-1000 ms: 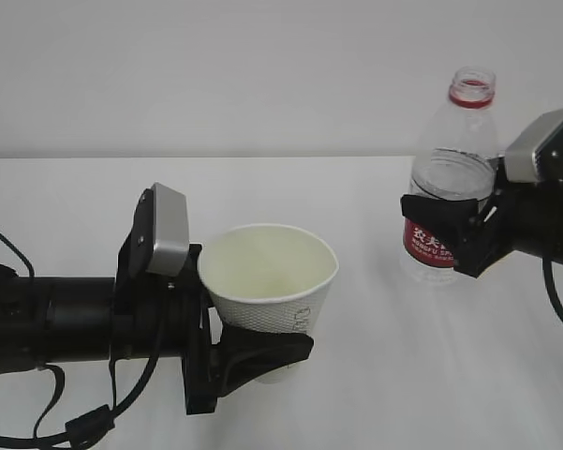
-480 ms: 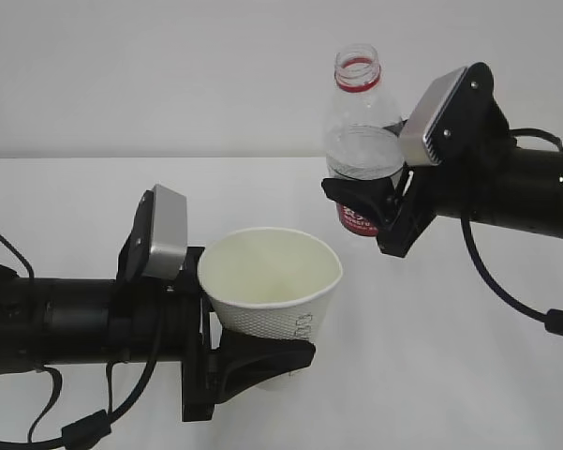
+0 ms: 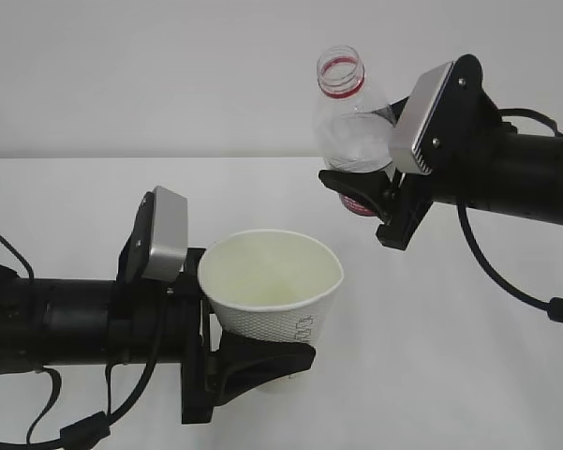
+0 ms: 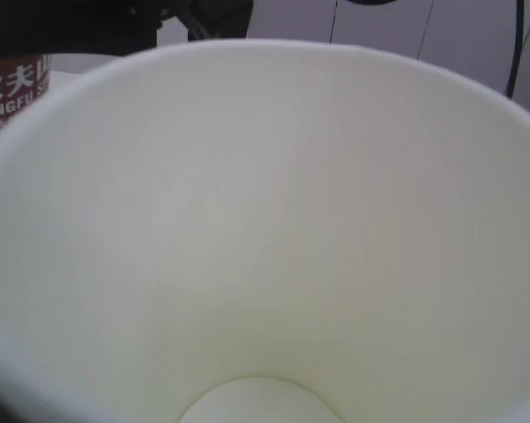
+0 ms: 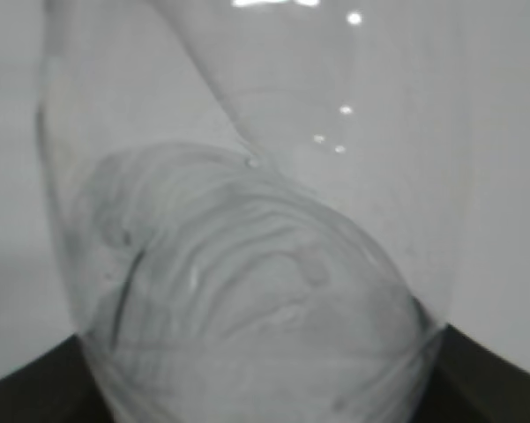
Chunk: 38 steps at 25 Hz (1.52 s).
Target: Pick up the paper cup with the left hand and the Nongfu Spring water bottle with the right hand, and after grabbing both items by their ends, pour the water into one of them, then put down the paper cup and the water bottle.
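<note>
White paper: the paper cup (image 3: 274,286) is sitting upright in the left gripper (image 3: 253,356), mouth open to the top, cream inside, a dark printed mark faintly showing on its side.
Left gripper: its black jaws are wrapping around the lower part of the cup, pinching it from both sides, and the cup is hanging just above the white table (image 3: 422,375) near the bottom middle of the exterior view.
Cup inside: the left wrist view is looking straight down into it, and it's looking dry, nothing pooling on the round bottom (image 4: 256,401).
Bottle: the Nongfu Spring water bottle (image 3: 351,127) is hanging up in the air, above and a bit to the right of the cup, well apart from it, cap off, red neck ring showing, and it's leaning with its neck tipping towards the left.
Right gripper: the right gripper (image 3: 379,202) is clamping around the bottle's lower half, over the red label, so only a sliver of red is peeking out below the jaws.
Water: the water (image 5: 265,300) is sloshing in the clear body, surface tilting and rippling in the right wrist view.
Label: a corner of red label with white characters (image 4: 13,88) is poking in at the top left of the left wrist view.
Background: plain pale wall (image 3: 169,75) behind everything.
</note>
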### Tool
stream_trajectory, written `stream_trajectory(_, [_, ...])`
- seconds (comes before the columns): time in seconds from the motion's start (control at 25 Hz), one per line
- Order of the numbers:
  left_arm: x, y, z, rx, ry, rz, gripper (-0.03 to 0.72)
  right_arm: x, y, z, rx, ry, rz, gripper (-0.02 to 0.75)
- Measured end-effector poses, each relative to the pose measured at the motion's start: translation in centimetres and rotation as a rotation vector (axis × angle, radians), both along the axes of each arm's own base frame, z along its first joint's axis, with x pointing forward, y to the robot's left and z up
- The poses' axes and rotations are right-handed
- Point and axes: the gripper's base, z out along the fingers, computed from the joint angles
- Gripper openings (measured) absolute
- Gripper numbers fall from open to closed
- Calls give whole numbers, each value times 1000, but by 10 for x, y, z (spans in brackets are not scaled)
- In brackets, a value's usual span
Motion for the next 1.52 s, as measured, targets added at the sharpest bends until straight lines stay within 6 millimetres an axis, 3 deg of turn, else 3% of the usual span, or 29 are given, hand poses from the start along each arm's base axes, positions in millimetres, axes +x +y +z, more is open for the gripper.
stream_trajectory(1.52, [0, 0, -1, 16, -47, -7, 538, 0, 0, 0, -259, -286, 99, 496])
